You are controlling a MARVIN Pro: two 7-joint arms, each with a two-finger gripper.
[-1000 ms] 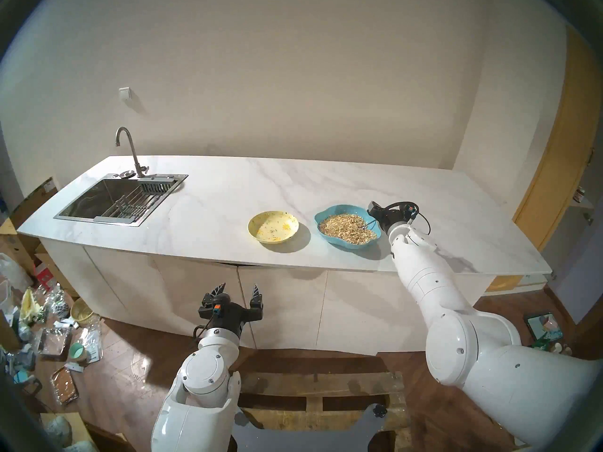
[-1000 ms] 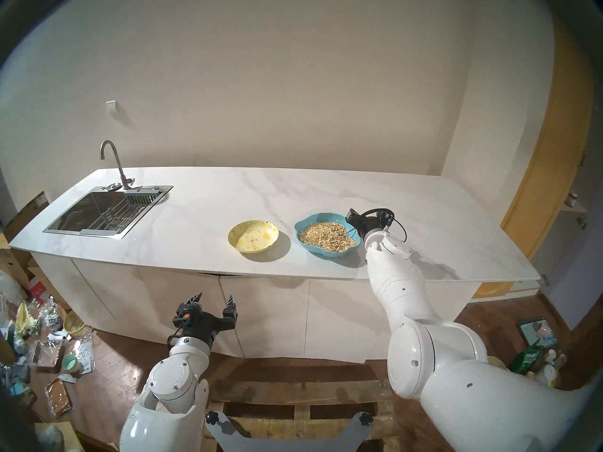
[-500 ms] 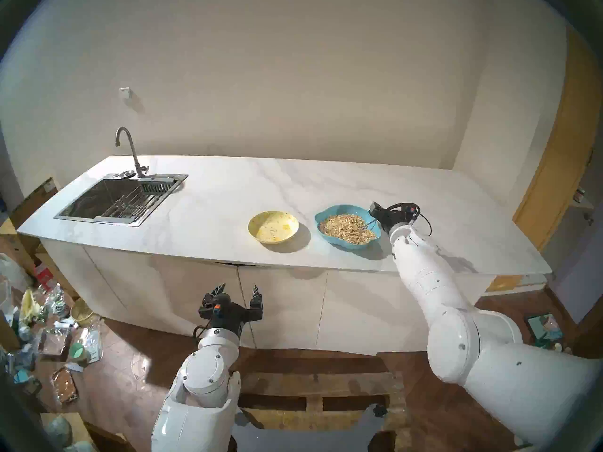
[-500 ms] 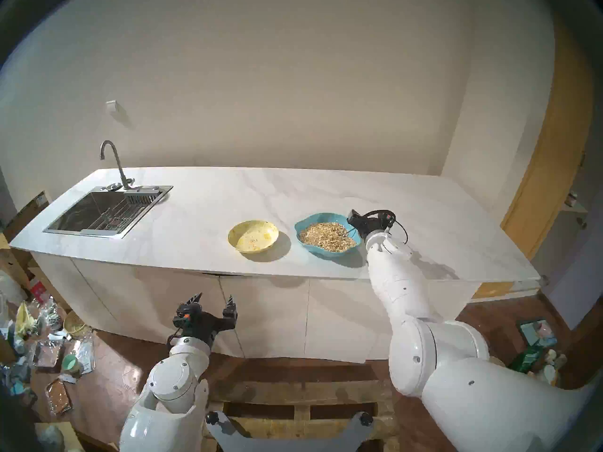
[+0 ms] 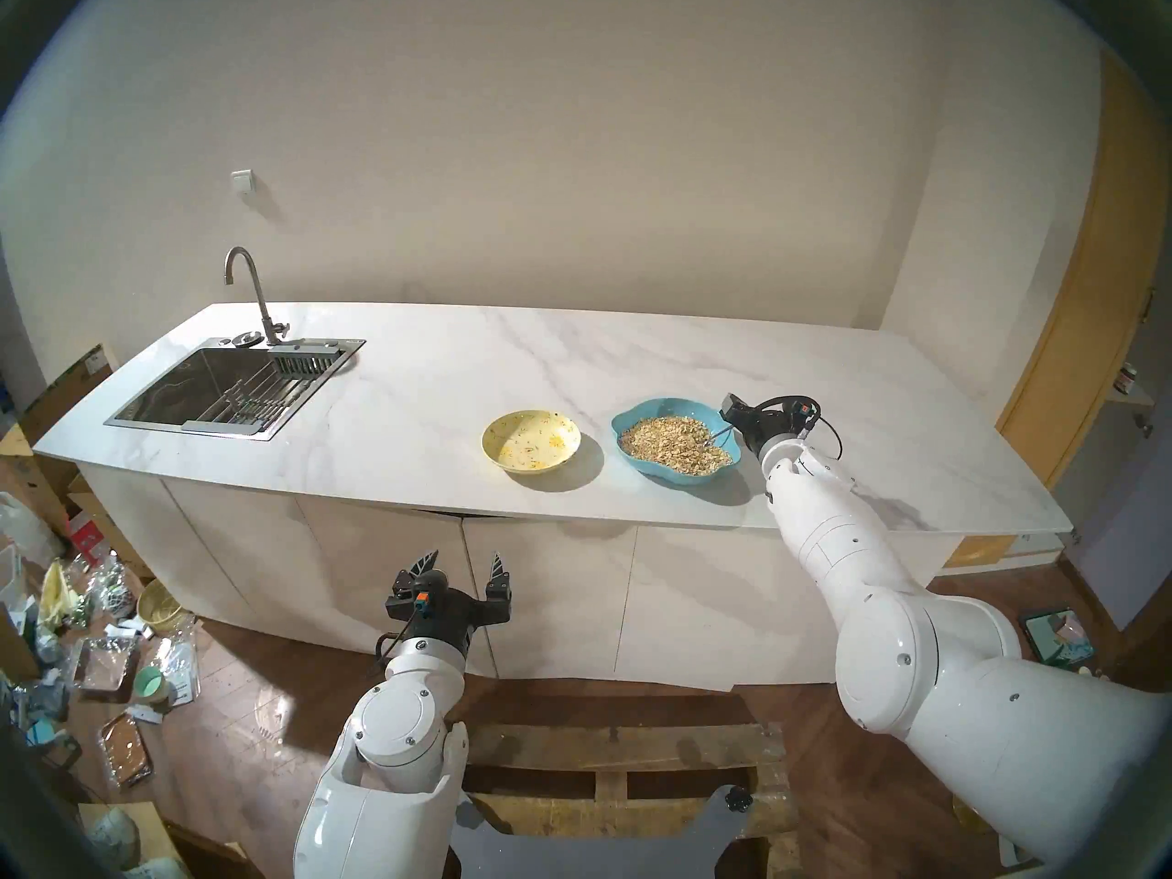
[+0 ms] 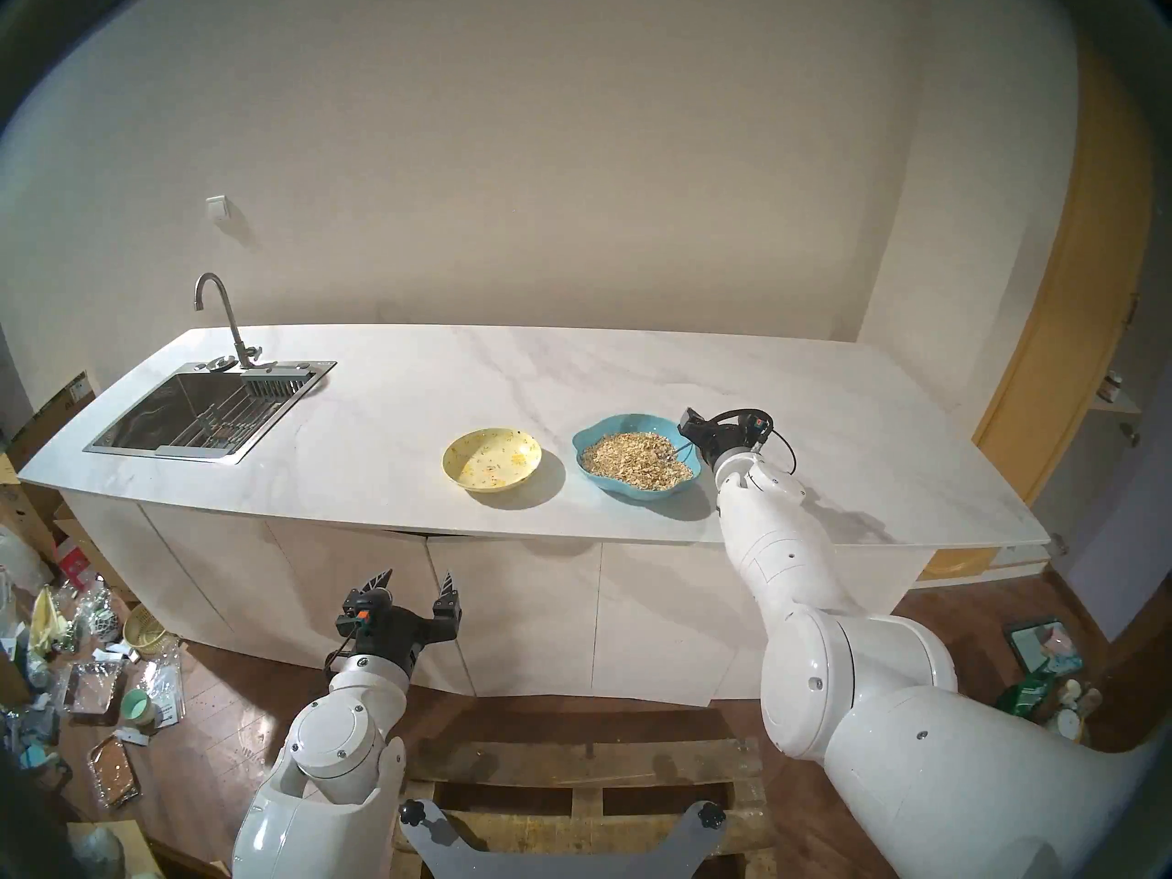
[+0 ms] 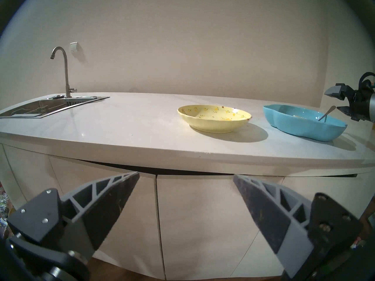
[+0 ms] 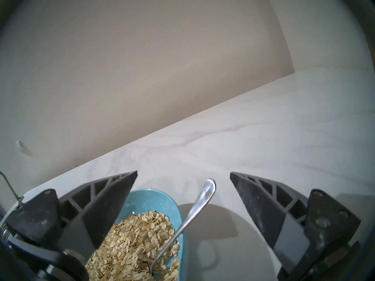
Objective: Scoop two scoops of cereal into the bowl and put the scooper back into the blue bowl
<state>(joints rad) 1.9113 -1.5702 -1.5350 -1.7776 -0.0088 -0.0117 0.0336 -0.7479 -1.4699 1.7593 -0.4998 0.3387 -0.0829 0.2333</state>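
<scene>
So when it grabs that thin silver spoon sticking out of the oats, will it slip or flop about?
The spoon looks like rigid polished metal, so probably stiff but slippery. Its handle is slim and the open right end effector has broad fingers, so it may twist in the grip. Its bowl sits in loose oats, which should give way easily, perhaps scattering a few flakes.

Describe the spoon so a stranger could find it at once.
On the white marble counter, find the wavy-rimmed blue bowl of oat flakes, right of the round yellow bowl. The silver spoon leans in it, the only metal utensil there.
</scene>
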